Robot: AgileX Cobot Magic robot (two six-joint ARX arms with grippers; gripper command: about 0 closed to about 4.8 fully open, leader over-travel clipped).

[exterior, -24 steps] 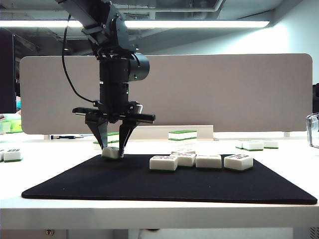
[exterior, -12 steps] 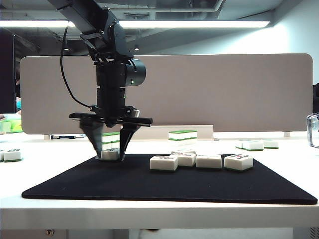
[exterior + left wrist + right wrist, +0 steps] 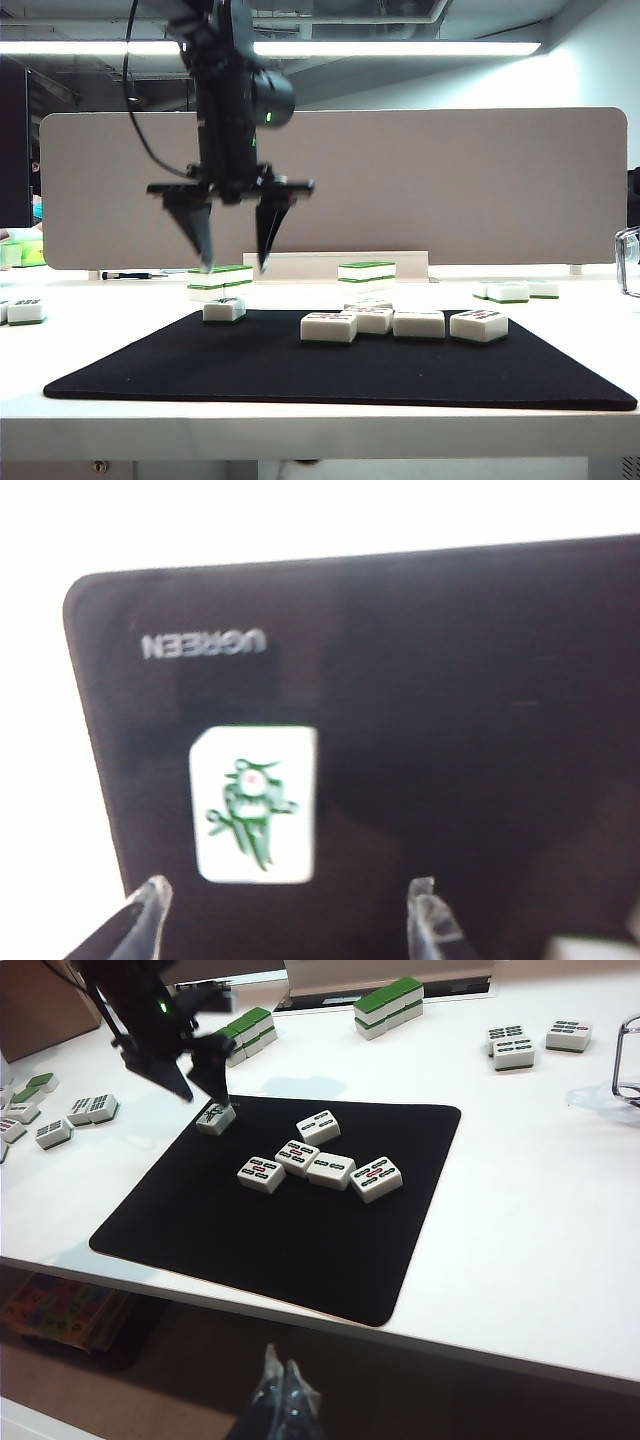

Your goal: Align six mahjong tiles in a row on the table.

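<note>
Left tool (image 3: 235,268) risen, spread wide (empty), tile (image 3: 224,310) beneath, right tool (image 3: 279,1392) closed above table (image 3: 560,1260) level.

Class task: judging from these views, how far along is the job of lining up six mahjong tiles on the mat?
Done: six tiles lie on the black mat. In hand: nothing; the left gripper hangs open above the bird tile, and the right gripper is shut, off the table. Left: the five clustered tiles are staggered, and the bird tile sits apart.

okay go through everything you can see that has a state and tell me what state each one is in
left gripper: open, empty, raised above the bird tile.
right gripper: shut, above table level.
bird tile: flat, face up, alone near the black mat's corner.
five other tiles: face up, clustered unevenly.
</note>
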